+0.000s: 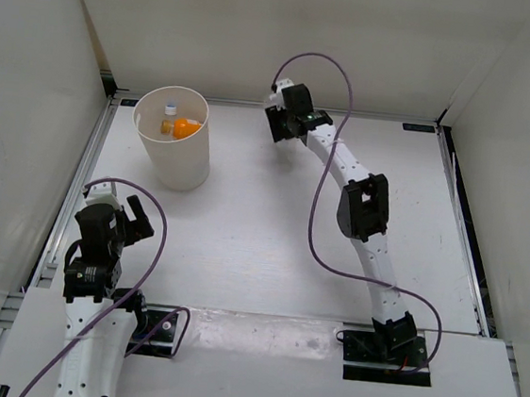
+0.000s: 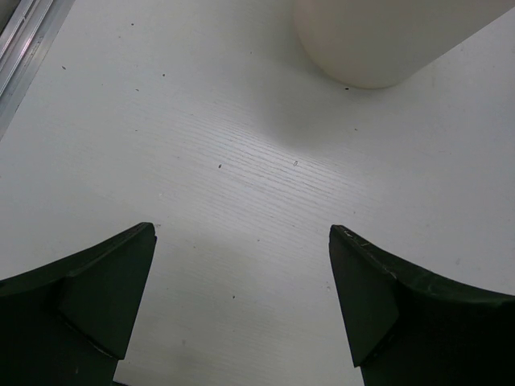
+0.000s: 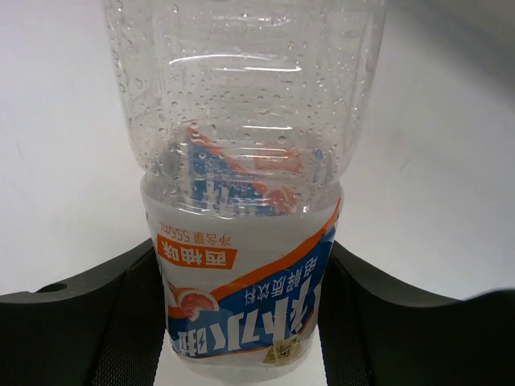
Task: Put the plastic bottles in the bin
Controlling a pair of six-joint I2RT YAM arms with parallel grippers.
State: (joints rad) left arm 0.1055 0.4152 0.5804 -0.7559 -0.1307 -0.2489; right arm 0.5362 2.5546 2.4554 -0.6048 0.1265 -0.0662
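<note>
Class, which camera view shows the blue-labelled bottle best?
The right wrist view: the blue-labelled bottle fills it, clamped in the right gripper. From the top, that gripper mostly hides it; the left wrist view misses it.

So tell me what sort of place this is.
Probably a robot test cell in a lab: a white table boxed in by plain white walls, a left arm and right arm bolted at its near edge, and only a bin and bottles as props.
</note>
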